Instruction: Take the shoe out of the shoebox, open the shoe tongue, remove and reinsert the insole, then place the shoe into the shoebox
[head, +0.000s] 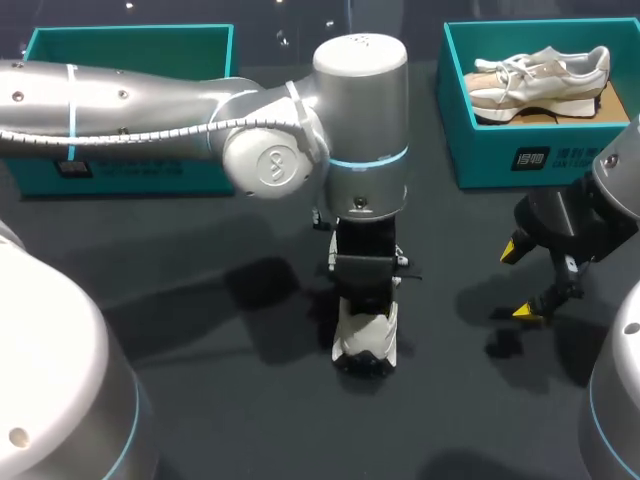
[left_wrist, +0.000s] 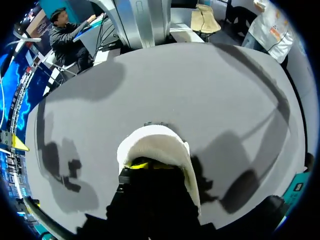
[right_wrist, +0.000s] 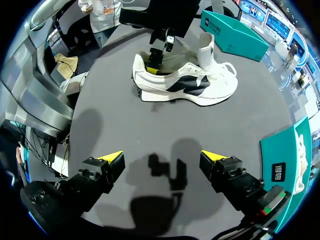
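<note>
The shoe (head: 365, 340) lies on the dark worktop (head: 250, 420), in the lower middle of the head view, outside both boxes. The left arm comes in from the left edge and bends down over it, so the left gripper (head: 365, 295) stands at the heel end of the shoe. From the left wrist view a yellow tip shows just inside the white heel collar, and this gripper is closed. In the right wrist view the shoe is on its sole, well ahead of the right gripper, and its tongue (right_wrist: 206, 50) stands up. The right gripper (head: 520, 282) hangs at the right side above the worktop, spread wide and holding nothing. A second shoe (head: 540, 82) lies in the right box (head: 480, 160) at the upper right. The left box (head: 200, 180) is at the upper left, partly behind the left arm.
</note>
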